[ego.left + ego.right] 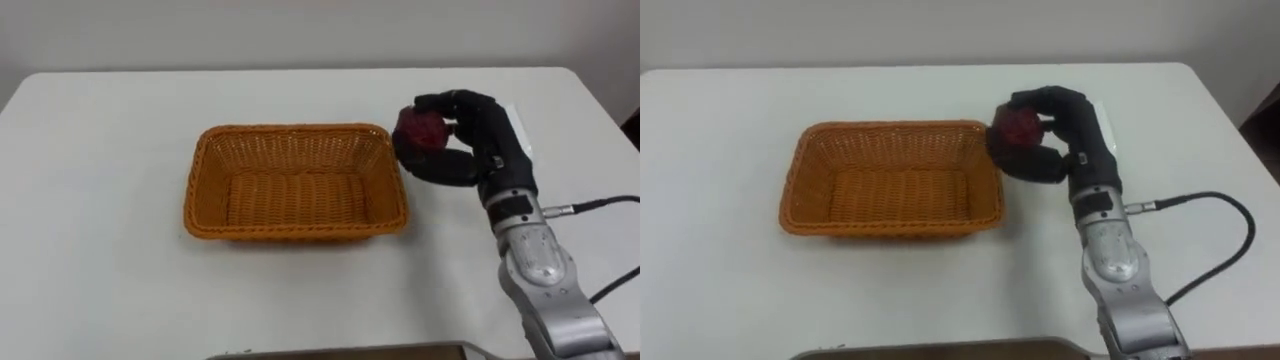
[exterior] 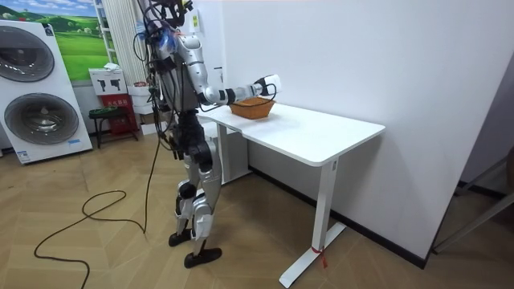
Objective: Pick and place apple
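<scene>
Count: one apple [image 1: 420,128], one wicker basket [image 1: 290,130], one white counter [image 1: 100,220].

The apple is held in the right hand [image 1: 488,135], just outside the basket's right rim, near its far corner. It is lifted clear of the counter.

Hand pose: the fingers [image 1: 452,101] are curled over the top of the apple and the thumb is wrapped round it from the near side, so the grip is closed on the fruit. The palm is turned toward the basket. The wrist is kept roughly in line with the forearm, which enters from the lower right.

In the room view the robot is seen standing upright at the counter's end on the room view's left, with that arm stretched out about level over the counter as far as the basket.

A washing machine [image 2: 40,88] is seen behind the robot. Print on the red box [image 2: 118,103] beside it is too small to be read.
</scene>
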Controlling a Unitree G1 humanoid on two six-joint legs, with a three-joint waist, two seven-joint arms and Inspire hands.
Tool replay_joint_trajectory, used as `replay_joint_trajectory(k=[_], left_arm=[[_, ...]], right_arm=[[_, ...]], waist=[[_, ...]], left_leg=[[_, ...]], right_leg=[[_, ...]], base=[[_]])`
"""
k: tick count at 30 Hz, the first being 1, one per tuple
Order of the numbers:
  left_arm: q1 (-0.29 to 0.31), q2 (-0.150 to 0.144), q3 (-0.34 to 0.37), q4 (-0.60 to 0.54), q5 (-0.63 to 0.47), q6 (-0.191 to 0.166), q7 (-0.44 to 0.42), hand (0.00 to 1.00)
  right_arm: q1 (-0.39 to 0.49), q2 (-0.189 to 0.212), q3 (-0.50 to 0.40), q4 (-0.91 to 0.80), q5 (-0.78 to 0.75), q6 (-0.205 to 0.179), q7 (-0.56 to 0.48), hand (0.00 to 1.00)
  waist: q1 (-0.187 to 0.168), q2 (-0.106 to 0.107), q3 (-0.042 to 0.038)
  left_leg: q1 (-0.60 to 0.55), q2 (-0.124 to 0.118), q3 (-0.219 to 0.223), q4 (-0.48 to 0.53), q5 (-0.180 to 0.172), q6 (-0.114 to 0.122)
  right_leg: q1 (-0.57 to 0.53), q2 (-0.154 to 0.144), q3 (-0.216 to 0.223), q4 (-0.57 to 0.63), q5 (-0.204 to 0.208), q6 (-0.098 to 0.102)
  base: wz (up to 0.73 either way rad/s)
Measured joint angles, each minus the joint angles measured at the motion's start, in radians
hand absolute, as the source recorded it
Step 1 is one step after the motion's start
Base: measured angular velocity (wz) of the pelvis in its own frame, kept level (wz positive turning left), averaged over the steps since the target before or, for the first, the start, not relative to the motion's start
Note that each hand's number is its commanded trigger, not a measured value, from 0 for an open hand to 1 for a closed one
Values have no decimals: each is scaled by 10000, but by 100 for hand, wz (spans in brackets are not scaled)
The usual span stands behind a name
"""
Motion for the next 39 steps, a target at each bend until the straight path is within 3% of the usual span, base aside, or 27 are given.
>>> replay_joint_trajectory(k=[11,13,15,16,18,21,23,29,36,39], left_arm=[[-253,9,-466,-90,7,195,-7,0],[-290,11,-482,-96,103,257,-47,0],[-374,19,-484,-91,169,314,-104,0],[-397,19,-489,-91,167,333,-131,0],[-443,20,-508,-61,161,351,-177,0],[-591,52,-720,-27,154,354,-162,0],[-647,91,-837,-25,148,354,-101,0],[-696,99,-952,-37,149,367,-23,0],[-767,99,-937,-92,166,366,29,0],[-746,101,-927,-95,167,352,28,0]], right_arm=[[-527,13,761,-291,-198,323,734,100],[-565,18,994,-358,-237,511,865,81],[-590,23,1252,-561,-333,746,1173,24],[-613,24,1318,-561,-351,749,1231,0],[-762,24,1511,-576,-378,751,1373,0],[-1215,-3,1788,-574,-374,752,1486,0],[-1340,-5,1981,-570,-363,751,1624,0],[-1337,-3,2575,-548,-332,752,1900,0],[-1339,-7,2454,-564,-341,751,1737,0],[-1337,-16,2146,-564,-324,750,1593,0]], waist=[[386,-15,-12],[424,-53,-37],[484,-121,-76],[491,-130,-82],[514,-160,-89],[674,-212,16],[715,-269,43],[769,-245,76],[599,-239,73],[460,-215,63]], left_leg=[[-193,-1,29,8,3,-3],[-208,3,32,-5,4,-3],[-239,13,27,-21,4,-4],[-231,13,14,-21,4,-4],[-210,13,-5,-24,4,-4],[-172,13,-11,-40,4,-4],[-174,12,-35,-41,4,-4],[-171,2,-77,-47,4,-4],[-156,4,-119,-75,5,-5],[-10,-2,-346,-79,5,-5]], right_leg=[[-195,1,5,9,0,0],[-224,3,2,10,0,0],[-267,21,16,2,0,0],[-256,19,15,3,0,0],[-232,19,16,4,0,0],[-196,27,27,-16,0,0],[-160,35,28,-80,0,0],[-92,32,19,-181,1,1],[-73,32,35,-174,1,1],[-8,45,78,-120,1,1]], base=[[0],[0],[0],[0],[0],[0],[5],[1],[2],[6]])
